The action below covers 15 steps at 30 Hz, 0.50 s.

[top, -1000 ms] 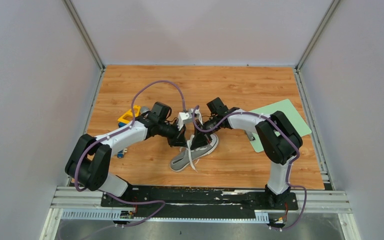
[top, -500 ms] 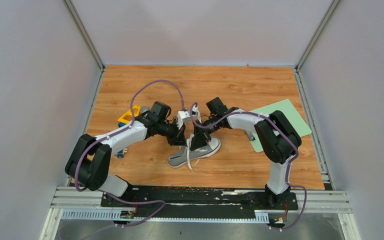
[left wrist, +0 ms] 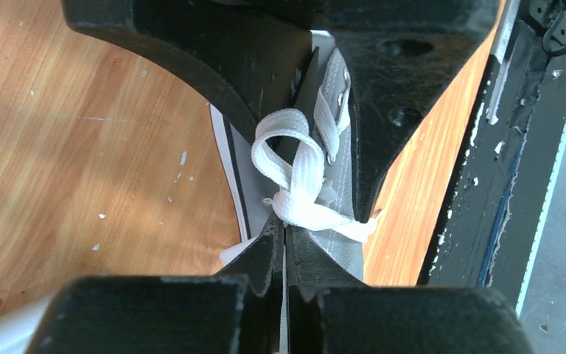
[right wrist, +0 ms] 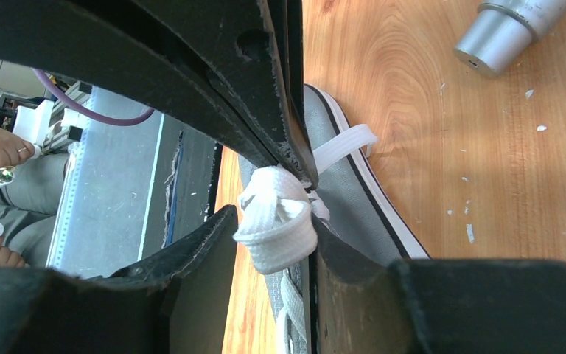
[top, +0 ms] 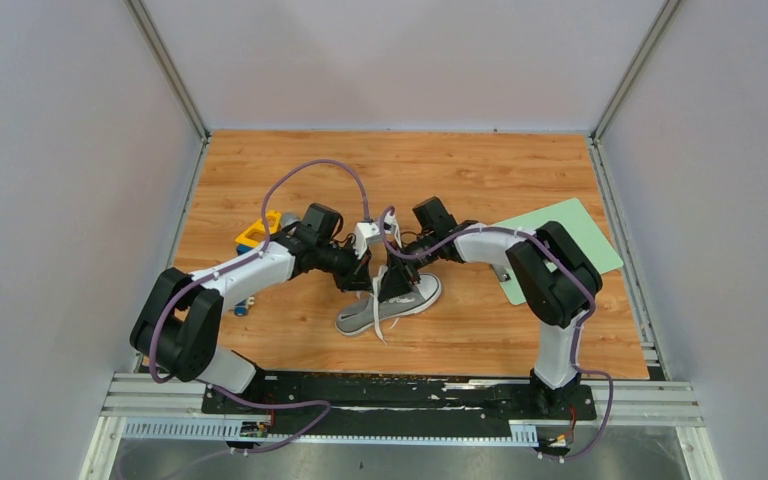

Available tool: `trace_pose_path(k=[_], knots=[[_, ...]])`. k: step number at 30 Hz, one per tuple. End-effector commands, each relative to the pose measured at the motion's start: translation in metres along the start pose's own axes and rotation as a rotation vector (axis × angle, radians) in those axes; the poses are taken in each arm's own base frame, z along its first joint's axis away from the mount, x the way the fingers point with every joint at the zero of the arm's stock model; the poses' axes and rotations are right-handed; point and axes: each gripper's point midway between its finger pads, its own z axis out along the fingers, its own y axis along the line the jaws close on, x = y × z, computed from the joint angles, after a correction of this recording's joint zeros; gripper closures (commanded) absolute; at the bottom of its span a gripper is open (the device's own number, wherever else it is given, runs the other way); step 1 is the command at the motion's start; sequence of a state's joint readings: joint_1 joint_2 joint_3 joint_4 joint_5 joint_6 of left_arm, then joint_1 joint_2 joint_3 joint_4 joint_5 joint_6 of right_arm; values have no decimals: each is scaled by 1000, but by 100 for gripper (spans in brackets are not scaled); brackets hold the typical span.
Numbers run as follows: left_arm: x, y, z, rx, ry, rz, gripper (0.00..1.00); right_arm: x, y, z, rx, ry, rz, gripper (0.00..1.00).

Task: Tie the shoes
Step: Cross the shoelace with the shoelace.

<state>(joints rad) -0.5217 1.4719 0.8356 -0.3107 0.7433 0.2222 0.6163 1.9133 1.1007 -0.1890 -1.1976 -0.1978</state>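
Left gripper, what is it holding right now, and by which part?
The left gripper pinches the white lace just beside the twisted crossing over the sneaker.

- Nothing to read at the moment: no words, numbers, labels or signs in any of the three views.
- Sneaker (top: 365, 318): plain grey canvas and white sole, no brand mark legible.
- Laces (left wrist: 295, 173): plain white up close, no print.
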Motion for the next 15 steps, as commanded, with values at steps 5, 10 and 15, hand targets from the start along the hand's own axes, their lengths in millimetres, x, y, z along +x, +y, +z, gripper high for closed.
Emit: trace_pose_path(k=[5, 10, 15], knots=[[-20, 5, -8, -32, -56, -5, 100, -9, 8, 4, -35, -77, -97, 62], [-21, 4, -8, -21, -61, -8, 100, -9, 7, 4, -28, -93, -108, 63], [-19, 4, -10, -31, -53, 4, 100, -10, 7, 4, -32, -101, -113, 60]])
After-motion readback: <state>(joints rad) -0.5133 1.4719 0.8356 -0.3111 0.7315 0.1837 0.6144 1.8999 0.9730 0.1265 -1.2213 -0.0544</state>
